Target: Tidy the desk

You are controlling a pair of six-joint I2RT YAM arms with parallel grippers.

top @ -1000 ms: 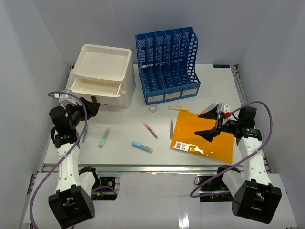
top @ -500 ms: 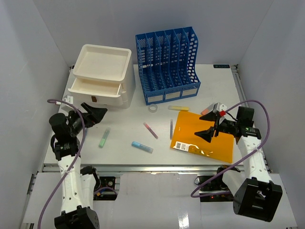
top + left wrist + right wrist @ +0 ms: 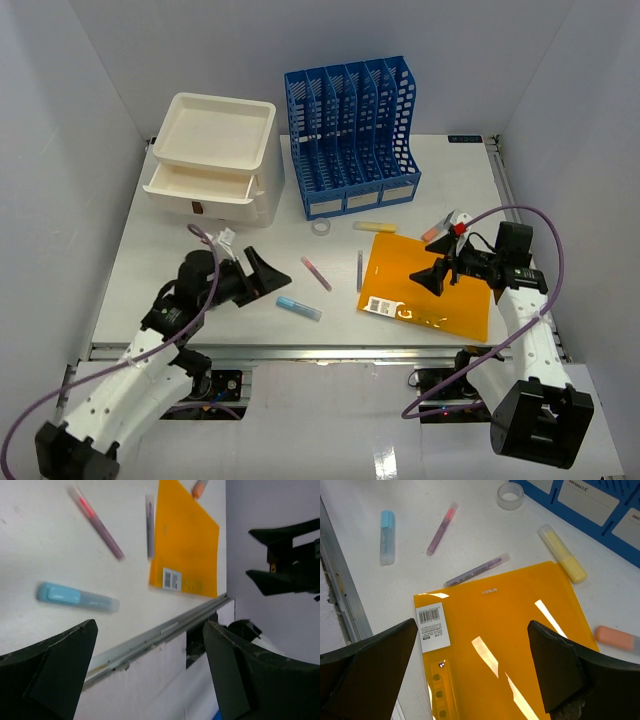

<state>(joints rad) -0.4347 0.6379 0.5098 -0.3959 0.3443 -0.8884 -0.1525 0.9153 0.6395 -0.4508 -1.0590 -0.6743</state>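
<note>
My right pincer [image 3: 471, 625] gapes empty over the thin orange plastic folder [image 3: 510, 630], likely light, floppy and slick on the white surface [image 3: 485, 525]; I'd pinch a corner.

L arm stretched low, angled fwd-right; L gripper [image 3: 266, 276] jaws spread wide, empty. R arm elbow-bent, R gripper [image 3: 436, 273] pointing left, jaws wide, empty.

Bright, even light filled the overhead view, and the white tabletop [image 3: 455, 185] carried only soft, faint shadows. In the right wrist view, white glare streaks crossed the orange folder [image 3: 520, 630], which was otherwise sharp. Blur smeared the left wrist view: the blue highlighter [image 3: 77, 596] looked soft-edged, and the left claw [image 3: 150, 624] loomed dark and unfocused in the lower corners.
</note>
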